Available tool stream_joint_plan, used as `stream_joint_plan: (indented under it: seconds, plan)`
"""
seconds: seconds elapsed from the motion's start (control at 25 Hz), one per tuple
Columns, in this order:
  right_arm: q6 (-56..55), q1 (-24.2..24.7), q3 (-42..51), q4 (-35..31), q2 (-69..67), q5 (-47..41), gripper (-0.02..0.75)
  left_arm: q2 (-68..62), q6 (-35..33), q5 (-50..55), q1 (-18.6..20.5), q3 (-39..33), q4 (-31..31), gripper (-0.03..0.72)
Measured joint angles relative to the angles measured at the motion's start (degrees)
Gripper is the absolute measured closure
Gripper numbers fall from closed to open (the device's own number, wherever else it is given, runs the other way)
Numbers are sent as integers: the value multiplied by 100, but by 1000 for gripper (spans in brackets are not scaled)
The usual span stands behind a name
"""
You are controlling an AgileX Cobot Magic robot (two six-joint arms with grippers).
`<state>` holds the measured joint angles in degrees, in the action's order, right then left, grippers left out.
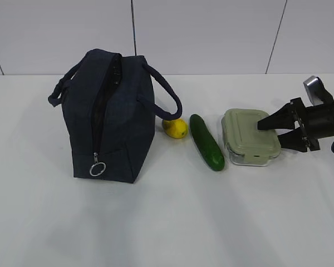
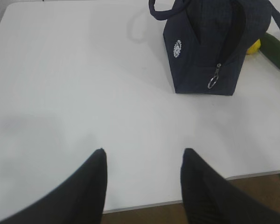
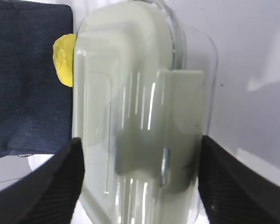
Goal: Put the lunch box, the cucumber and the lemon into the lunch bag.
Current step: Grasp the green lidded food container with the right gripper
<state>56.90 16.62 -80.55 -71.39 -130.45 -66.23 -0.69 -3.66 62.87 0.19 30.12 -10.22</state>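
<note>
The right gripper (image 1: pixel 278 132) straddled the near-right end of the lunch box (image 1: pixel 249 143), jaws apart and seemingly closing for a grasp, while the left gripper (image 2: pixel 142 161) hung apart and empty, well short of the unzipped lunch bag (image 1: pixel 108 119).

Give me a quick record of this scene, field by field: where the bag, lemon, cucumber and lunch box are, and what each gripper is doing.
lunch bag: upright on the table, left of the food, zipper open
lemon: on the table beside the bag, under its handle
cucumber: lying on the table between lemon and lunch box
lunch box: on the table, lid on
right gripper: fingers straddling the lunch box end, grip unclear
left gripper: open, empty, above bare table
packed so far: nothing visible
</note>
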Motion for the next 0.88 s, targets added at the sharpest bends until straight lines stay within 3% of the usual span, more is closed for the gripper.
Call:
stream_joint_plan:
  seconds: [0.32,0.88]
  plan:
    - [0,0,0,0,-13,0,292,0,0,0,0,0,0,318]
    - [0,0,0,69,-13,0,295,0,0,0,0,0,0,318]
